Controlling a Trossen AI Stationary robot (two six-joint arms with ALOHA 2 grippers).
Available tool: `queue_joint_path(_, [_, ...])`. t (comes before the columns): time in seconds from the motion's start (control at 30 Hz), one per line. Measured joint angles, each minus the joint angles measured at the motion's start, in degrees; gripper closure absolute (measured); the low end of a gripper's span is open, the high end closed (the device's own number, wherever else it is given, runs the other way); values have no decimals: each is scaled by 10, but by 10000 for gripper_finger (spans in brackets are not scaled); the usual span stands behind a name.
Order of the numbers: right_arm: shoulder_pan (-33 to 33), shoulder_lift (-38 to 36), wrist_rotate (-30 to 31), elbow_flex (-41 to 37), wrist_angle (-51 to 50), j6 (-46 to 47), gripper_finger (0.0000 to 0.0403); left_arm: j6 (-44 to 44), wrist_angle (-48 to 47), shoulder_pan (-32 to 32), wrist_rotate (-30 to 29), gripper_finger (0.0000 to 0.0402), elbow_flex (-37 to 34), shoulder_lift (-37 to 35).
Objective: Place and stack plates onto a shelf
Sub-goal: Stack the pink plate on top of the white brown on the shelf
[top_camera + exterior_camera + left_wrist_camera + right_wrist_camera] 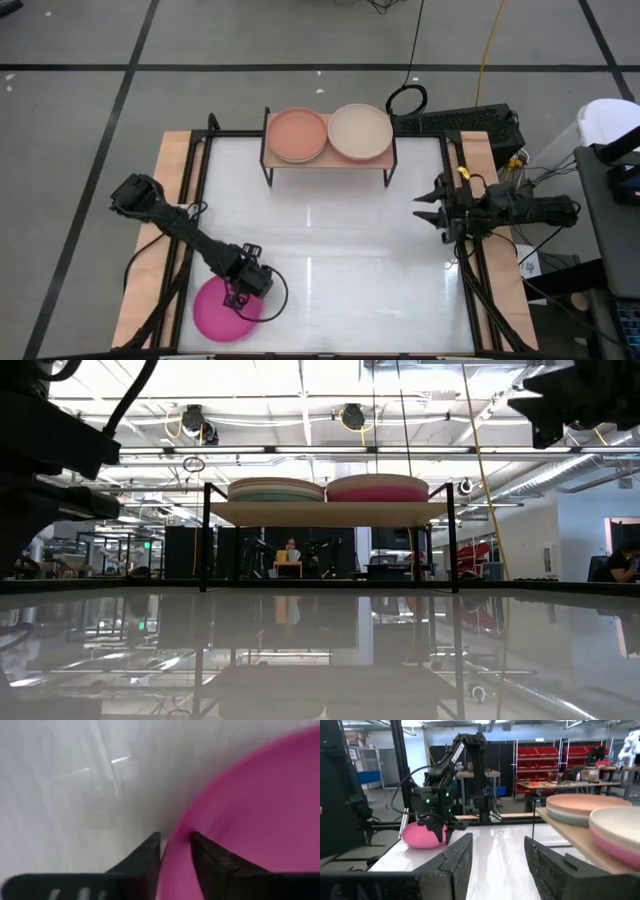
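A magenta plate (218, 315) lies at the table's near left corner. My left gripper (243, 292) stands over the plate's right far rim, closing on it; the right wrist view shows this gripper (437, 832) and the plate (417, 836) too. The shelf (330, 163) stands at the far edge and carries two stacks of plates: a peach-topped one (297, 135) on the left and a beige-topped one (360, 131) on the right. The low view shows teal layers in the left stack (275, 490) and magenta under the right stack (377, 488). My right gripper (430, 208) waits open at the right edge. My left gripper (175, 836) has the magenta plate's rim (176, 851) between its two fingers, one finger (207, 852) over the plate's inner face and one (145, 852) outside it. The fingers come from above, pointing almost straight down. Whether the plate is lifted off the table I cannot tell.
The white tabletop (330, 250) between the shelf and the near edge is bare and glossy. Black frame rails run along the left (190, 210) and right (462, 270) sides. Cables and a black box (460, 122) sit behind the shelf's right end.
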Motion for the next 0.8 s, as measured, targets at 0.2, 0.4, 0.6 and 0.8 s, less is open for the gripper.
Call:
queue_joint_path(0.2, [0, 1, 0, -33, 22, 21, 243, 1, -1, 6, 11, 381, 2, -11])
queue_joint_path(0.4, [0, 1, 0, -36, 39, 25, 243, 7, 1, 37, -51, 390, 25, -50])
queue_joint_path(0.6, [0, 1, 0, -37, 42, 25, 243, 55, -5, 115, -165, 391, 104, -116])
queue_joint_path(0.8, [0, 1, 0, -37, 42, 25, 243, 98, 2, 257, -213, 391, 225, -133])
